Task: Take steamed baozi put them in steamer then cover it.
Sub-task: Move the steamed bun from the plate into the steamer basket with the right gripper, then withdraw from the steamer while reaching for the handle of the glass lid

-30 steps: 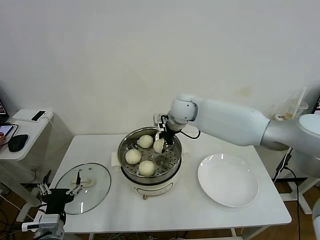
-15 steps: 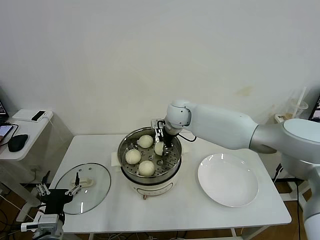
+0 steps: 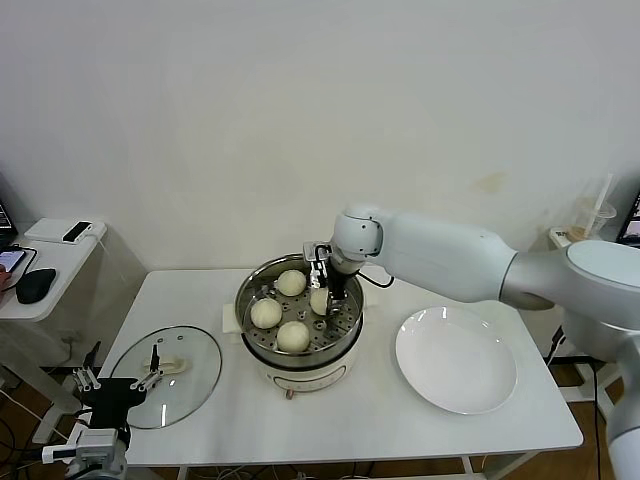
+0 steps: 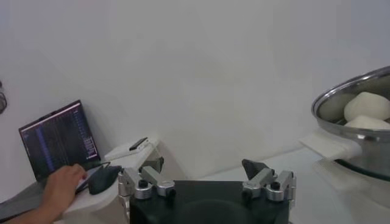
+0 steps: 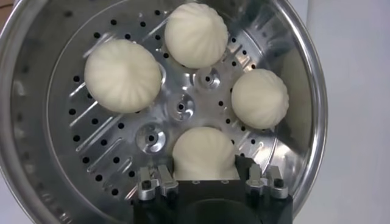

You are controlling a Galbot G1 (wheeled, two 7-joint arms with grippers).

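The steamer (image 3: pixel 300 352) stands mid-table on its white base. Three baozi (image 3: pixel 291 283) (image 3: pixel 266 313) (image 3: pixel 293 336) lie on its perforated tray (image 5: pixel 103 140). A fourth baozi (image 5: pixel 203 152) rests on the tray between the fingers of my right gripper (image 5: pixel 204 167), which reaches down into the pot (image 3: pixel 322 292) and is still shut on it. The cover (image 3: pixel 190 385), a glass lid with a cream handle (image 3: pixel 172 366), lies flat on the table's left. My left gripper (image 3: pixel 120 374) waits raised at the lid's near-left edge, open and empty (image 4: pixel 207 176).
A white plate (image 3: pixel 456 360) lies bare to the right of the steamer. A side table (image 3: pixel 45 285) at far left carries a phone and a mouse; a laptop (image 4: pixel 58 140) and a person's hand (image 4: pixel 61 182) are there too.
My right gripper has lowered the fourth baozi onto the steamer tray and shifted slightly left. The left arm and the cover have not moved.
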